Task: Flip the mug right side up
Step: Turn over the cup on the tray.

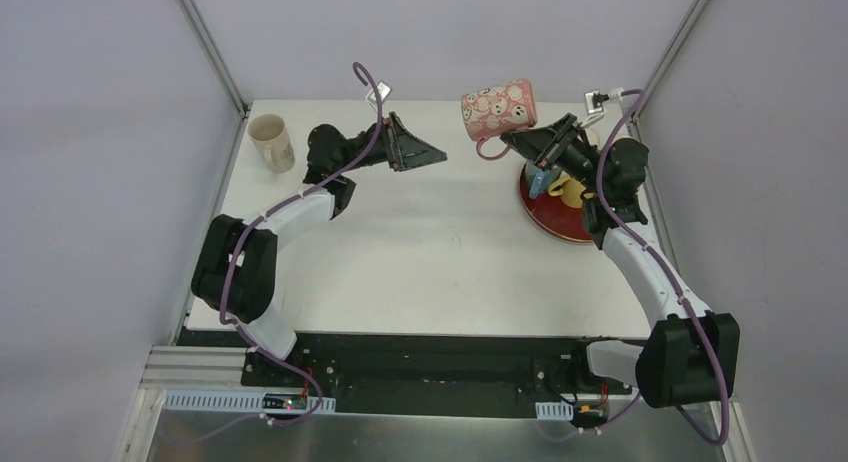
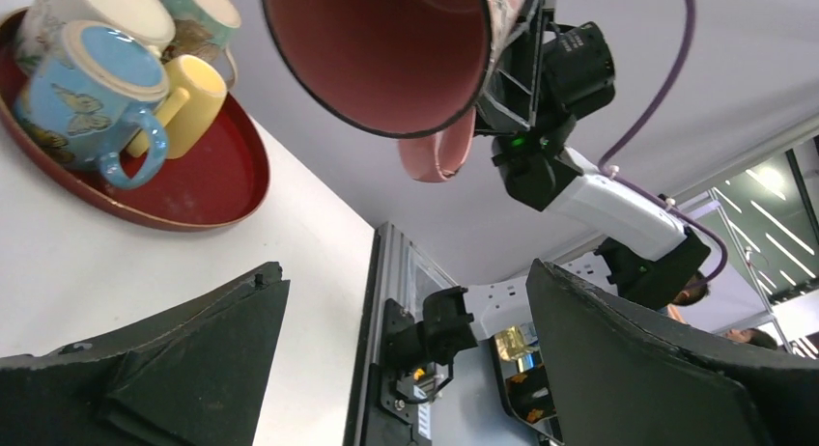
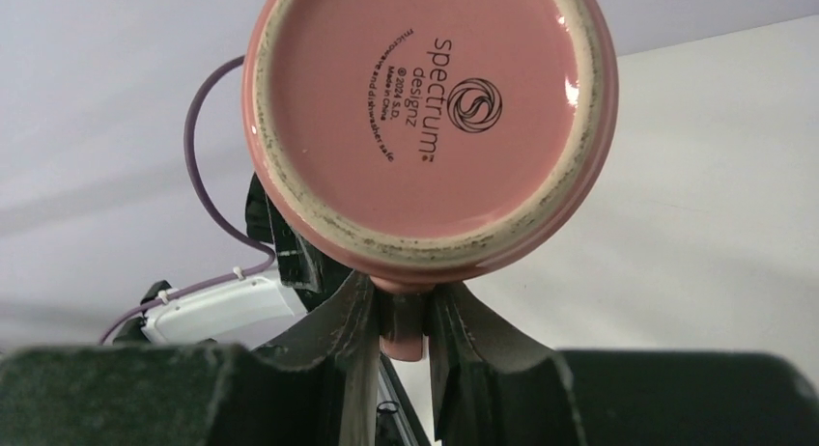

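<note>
A pink mug [image 1: 499, 109] with white figures on it hangs in the air above the table's back right, lying on its side with its mouth to the left. My right gripper [image 1: 522, 142] is shut on its handle. In the right wrist view the mug's pink base [image 3: 425, 127] faces the camera and the handle [image 3: 403, 332] sits pinched between the fingers. In the left wrist view the mug's open mouth [image 2: 386, 50] faces the camera. My left gripper [image 1: 432, 154] is open and empty, held above the table's back middle, left of the mug.
A dark red tray [image 1: 545, 217] at the right holds a blue mug [image 1: 541, 185] and a yellow mug [image 1: 567, 191]; the left wrist view shows more mugs on it [image 2: 208, 181]. A cream mug [image 1: 271, 142] stands upright at the back left corner.
</note>
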Available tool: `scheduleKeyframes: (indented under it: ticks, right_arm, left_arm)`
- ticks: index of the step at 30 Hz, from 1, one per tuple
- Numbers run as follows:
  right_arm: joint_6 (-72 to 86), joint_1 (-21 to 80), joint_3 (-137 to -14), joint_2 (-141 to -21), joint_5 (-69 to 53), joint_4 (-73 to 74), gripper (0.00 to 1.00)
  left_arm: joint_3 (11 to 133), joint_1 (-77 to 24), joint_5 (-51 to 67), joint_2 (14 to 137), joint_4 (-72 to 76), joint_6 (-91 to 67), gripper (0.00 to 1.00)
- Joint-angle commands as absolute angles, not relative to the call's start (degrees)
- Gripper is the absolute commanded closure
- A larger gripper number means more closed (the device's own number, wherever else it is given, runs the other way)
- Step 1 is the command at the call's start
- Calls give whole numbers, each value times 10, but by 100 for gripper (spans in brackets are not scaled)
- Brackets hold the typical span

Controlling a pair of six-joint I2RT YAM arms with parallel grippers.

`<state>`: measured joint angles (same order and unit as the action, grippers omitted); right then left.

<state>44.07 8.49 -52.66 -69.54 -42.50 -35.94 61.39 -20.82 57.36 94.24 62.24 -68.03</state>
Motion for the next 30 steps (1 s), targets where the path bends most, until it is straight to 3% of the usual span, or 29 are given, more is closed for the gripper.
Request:
scheduleKeyframes:
  ticks: [1, 30]
  right_arm:
    - [525, 84, -527, -690, -399, -555, 100]
    - [541, 150, -479, -756, -405, -724, 100]
  left_arm:
    - [604, -228, 546, 912, 706, -700, 0]
    - [625, -283, 532, 971, 766, -752, 0]
